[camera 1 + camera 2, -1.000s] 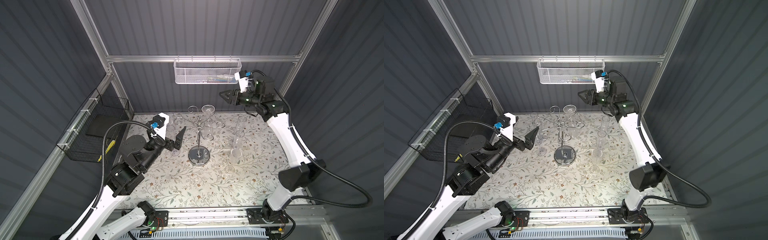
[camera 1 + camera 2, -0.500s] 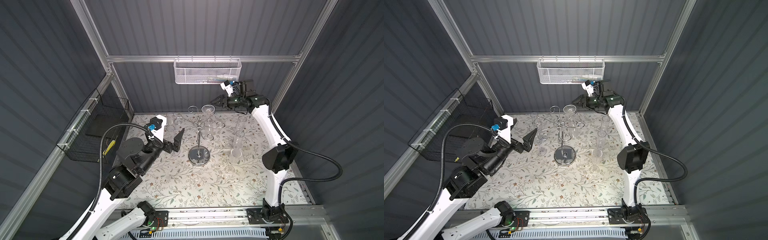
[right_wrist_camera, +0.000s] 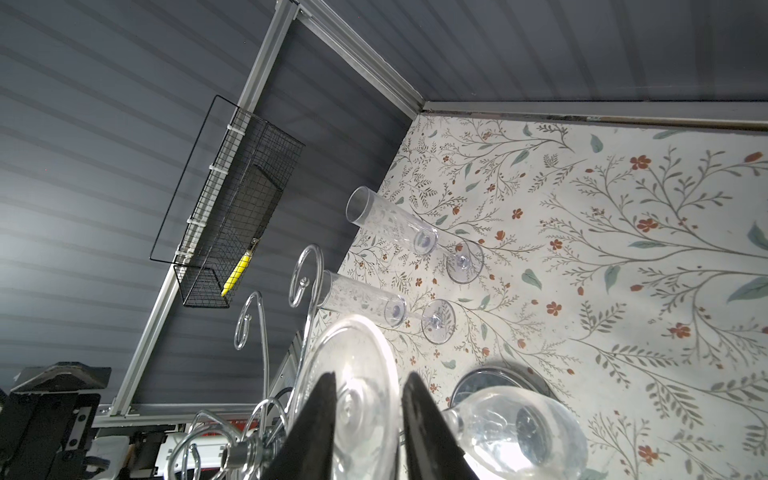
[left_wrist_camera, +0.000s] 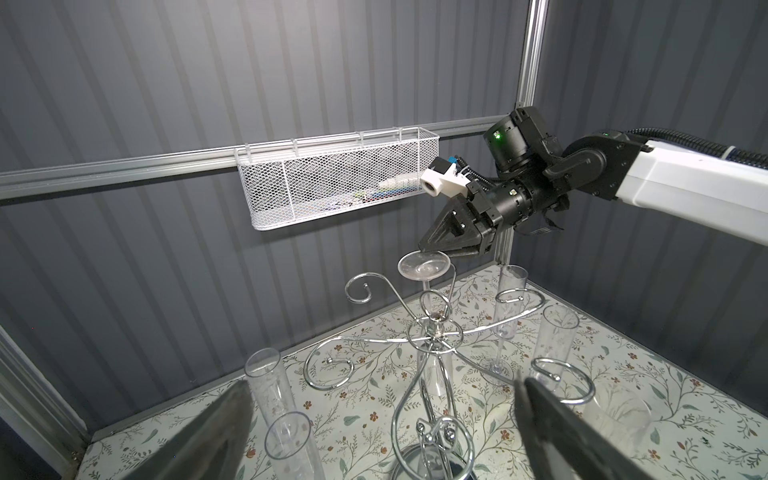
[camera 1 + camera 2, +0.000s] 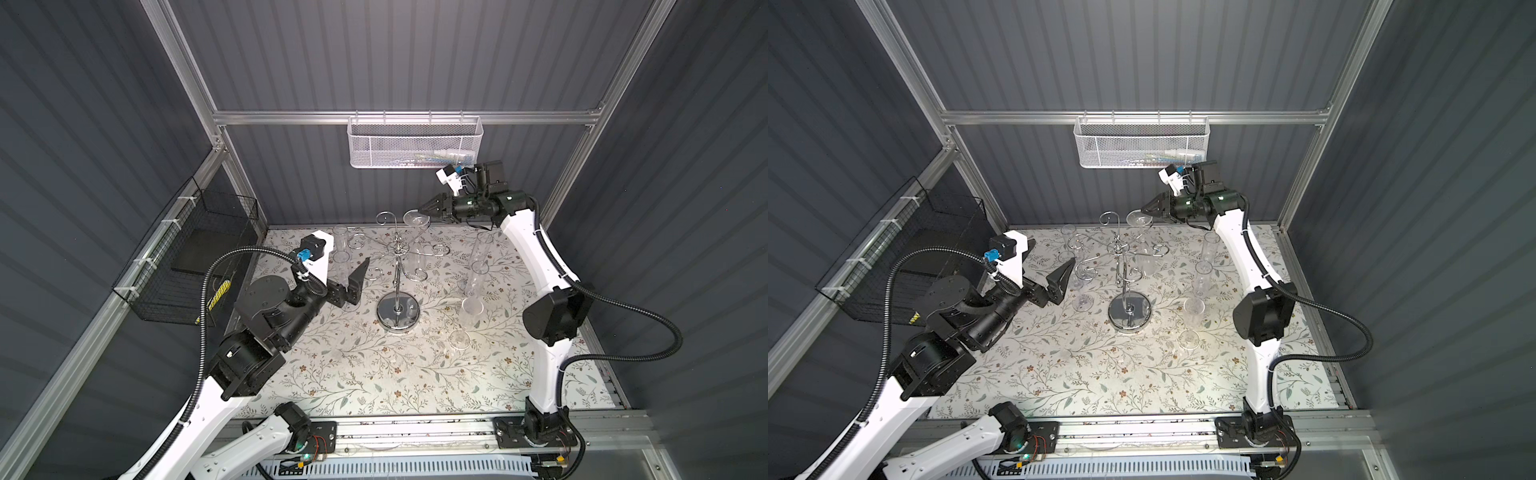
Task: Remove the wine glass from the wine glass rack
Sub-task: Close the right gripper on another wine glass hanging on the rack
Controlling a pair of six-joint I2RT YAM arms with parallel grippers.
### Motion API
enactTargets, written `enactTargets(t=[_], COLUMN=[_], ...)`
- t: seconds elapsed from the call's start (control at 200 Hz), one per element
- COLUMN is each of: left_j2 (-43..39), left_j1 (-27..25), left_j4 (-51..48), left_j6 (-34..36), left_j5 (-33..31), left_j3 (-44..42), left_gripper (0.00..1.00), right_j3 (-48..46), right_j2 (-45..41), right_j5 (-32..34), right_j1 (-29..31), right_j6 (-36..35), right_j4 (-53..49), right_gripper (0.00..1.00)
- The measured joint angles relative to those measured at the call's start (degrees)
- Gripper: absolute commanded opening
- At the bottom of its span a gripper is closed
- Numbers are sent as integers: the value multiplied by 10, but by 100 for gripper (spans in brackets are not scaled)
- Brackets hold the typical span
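Note:
The chrome wine glass rack [image 5: 398,311] [image 5: 1129,311] [image 4: 434,332] stands mid-table. A clear wine glass hangs upside down from a far arm, its round foot [image 5: 415,218] [image 5: 1139,218] [image 4: 424,266] [image 3: 365,374] uppermost and its bowl [image 3: 519,432] below. My right gripper [image 5: 420,209] [image 5: 1143,210] [image 4: 424,250] [image 3: 368,378] reaches in from the right at the foot's height. Its jaws are narrowed, one finger on each side of the foot, a gap still showing. My left gripper [image 5: 357,282] [image 5: 1065,276] [image 4: 382,384] hangs wide open and empty left of the rack.
Several clear flutes stand on the floral table around the rack [image 5: 340,245] [image 5: 478,257] [image 5: 471,307]. A white mesh basket [image 5: 411,145] hangs on the back wall just above my right wrist. A black wire basket [image 5: 187,257] hangs on the left wall.
My right gripper has come left and down from beside the mesh basket to the hanging glass's foot, and its jaws have narrowed. The left arm has hardly moved.

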Motion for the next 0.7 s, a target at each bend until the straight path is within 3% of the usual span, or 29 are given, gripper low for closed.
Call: enactTargets(t=[0.585, 0.7], left_j2=[2, 2], left_j1=[0, 0], left_j4=[0, 0], left_j6=[0, 0], left_j5=[0, 0], left_j3=[0, 0], left_gripper=[100, 100], right_j3=[0, 0], right_j2=[0, 0], right_j5=[-3, -4], right_j1=[0, 0], right_j6=[10, 16], right_j4=[16, 18], right_gripper=[0, 0])
